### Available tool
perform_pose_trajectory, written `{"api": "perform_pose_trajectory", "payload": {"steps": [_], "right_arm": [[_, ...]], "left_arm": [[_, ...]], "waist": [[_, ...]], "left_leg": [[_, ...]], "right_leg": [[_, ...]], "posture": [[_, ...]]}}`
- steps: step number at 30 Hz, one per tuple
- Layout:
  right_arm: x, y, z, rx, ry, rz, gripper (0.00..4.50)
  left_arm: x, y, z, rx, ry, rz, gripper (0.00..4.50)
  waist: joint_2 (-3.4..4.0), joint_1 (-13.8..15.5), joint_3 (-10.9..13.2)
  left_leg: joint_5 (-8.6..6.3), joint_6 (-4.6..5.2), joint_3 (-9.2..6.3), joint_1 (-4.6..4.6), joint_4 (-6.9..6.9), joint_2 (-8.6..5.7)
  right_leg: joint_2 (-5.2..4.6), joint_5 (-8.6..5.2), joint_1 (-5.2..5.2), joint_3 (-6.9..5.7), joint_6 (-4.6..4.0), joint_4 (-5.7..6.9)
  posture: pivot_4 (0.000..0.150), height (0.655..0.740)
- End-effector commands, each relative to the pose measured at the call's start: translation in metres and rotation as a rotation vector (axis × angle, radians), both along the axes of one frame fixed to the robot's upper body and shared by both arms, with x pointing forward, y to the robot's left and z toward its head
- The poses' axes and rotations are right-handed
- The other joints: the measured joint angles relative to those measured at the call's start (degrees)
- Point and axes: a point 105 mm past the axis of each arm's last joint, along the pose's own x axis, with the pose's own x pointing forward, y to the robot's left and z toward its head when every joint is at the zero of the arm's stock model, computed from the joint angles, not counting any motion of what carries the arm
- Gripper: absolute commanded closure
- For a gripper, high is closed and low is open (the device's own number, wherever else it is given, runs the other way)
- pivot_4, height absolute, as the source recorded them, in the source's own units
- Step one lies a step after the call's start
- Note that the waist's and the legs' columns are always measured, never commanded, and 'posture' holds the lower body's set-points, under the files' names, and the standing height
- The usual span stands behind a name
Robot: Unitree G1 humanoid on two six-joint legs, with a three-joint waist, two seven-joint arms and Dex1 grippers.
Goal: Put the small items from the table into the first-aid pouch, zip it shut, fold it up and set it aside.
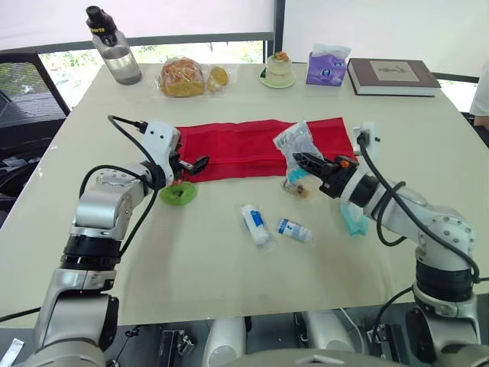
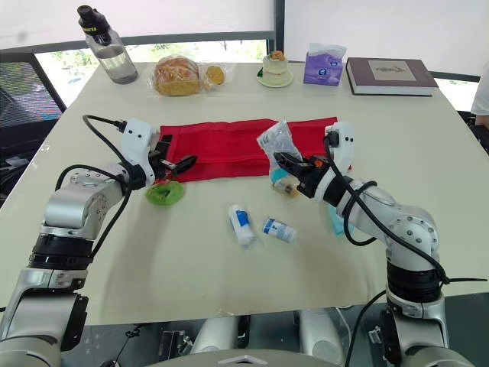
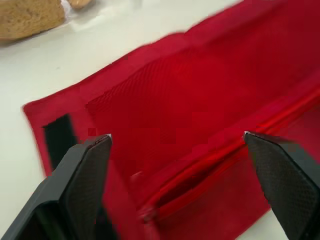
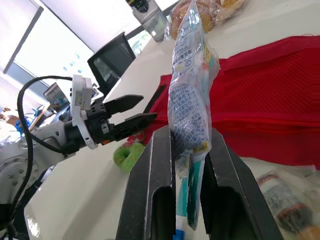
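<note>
The red first-aid pouch [image 1: 256, 147] lies unfolded flat across the table's middle, its zipper slit [image 3: 210, 165] partly gaping. My right gripper [image 4: 190, 167] is shut on a clear plastic packet [image 1: 295, 144] of supplies, held upright just above the pouch's near edge. My left gripper [image 1: 192, 165] is open, hovering at the pouch's left end over the zipper. A green ring-shaped item [image 1: 178, 193] lies beside the left gripper. A white-and-blue bandage roll [image 1: 255, 225] and a small vial [image 1: 295, 231] lie in front of the pouch. A teal item [image 1: 353, 220] sits under the right forearm.
Along the far edge stand a water bottle [image 1: 112, 44], wrapped bread [image 1: 183, 77], a small dessert on a plate [image 1: 278, 70], a purple tissue pack [image 1: 327, 66] and a book [image 1: 393, 76]. A person's sleeve [image 1: 481, 92] shows at the right edge.
</note>
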Motion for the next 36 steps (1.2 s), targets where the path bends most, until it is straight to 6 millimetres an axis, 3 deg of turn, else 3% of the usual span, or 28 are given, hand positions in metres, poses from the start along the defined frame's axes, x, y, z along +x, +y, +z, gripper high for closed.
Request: {"api": "perform_pose_trajectory", "payload": {"steps": [1,6,12,18,22,30,36], "right_arm": [[-0.007,-0.002,0.016,0.029,-0.066,-0.002,4.44],[-0.009,-0.001,0.016,0.033,-0.067,-0.010,4.44],[-0.010,-0.001,0.016,0.034,-0.071,-0.018,4.44],[-0.009,-0.001,0.017,0.035,-0.077,-0.023,4.44],[-0.009,0.000,0.016,0.035,-0.076,-0.019,4.44],[-0.009,0.007,0.007,0.035,-0.026,0.011,4.44],[-0.004,0.026,-0.007,0.074,0.074,0.051,4.44]], "left_arm": [[0.008,0.007,0.007,0.156,-0.061,-0.012,0.04],[0.010,0.018,-0.010,0.401,-0.034,-0.042,0.04],[0.018,0.014,-0.013,0.438,-0.067,-0.071,0.04],[0.029,-0.001,-0.014,0.456,-0.104,-0.113,2.63],[0.030,-0.021,-0.014,0.436,-0.126,-0.199,4.48],[0.017,-0.070,-0.016,0.367,-0.132,-0.389,4.48],[0.010,-0.094,-0.018,0.305,-0.093,-0.463,4.48]], "waist": [[0.00,0.01,0.01],[-0.01,0.00,0.01],[-0.01,-0.06,0.01],[-0.02,-0.01,0.01],[-0.01,0.01,0.01],[-0.02,0.21,0.01],[-0.01,0.00,0.01]], "left_leg": [[0.00,0.00,0.00,0.01,-0.01,0.01],[0.00,0.00,0.02,0.00,0.00,0.05],[0.00,0.00,0.06,0.03,0.00,0.17],[0.00,0.00,0.08,0.02,0.06,0.12],[0.00,0.01,0.08,0.01,0.06,0.11],[0.00,0.00,0.07,-0.03,0.09,0.08],[0.00,0.01,0.02,-0.03,0.12,0.12]], "right_leg": [[0.00,0.00,0.00,0.00,0.00,0.01],[0.01,0.00,-0.01,-0.01,0.01,0.01],[0.02,0.01,-0.01,0.01,0.01,0.05],[0.05,0.02,0.01,0.01,0.03,0.07],[0.05,0.02,0.00,0.01,0.03,0.07],[0.03,0.02,0.01,0.00,0.03,0.06],[0.11,0.02,0.01,-0.02,0.03,0.11]], "posture": [[0.150,0.7400],[0.150,0.7400],[0.150,0.7400],[0.150,0.7400],[0.150,0.7400],[0.150,0.7400],[0.150,0.7400]]}}
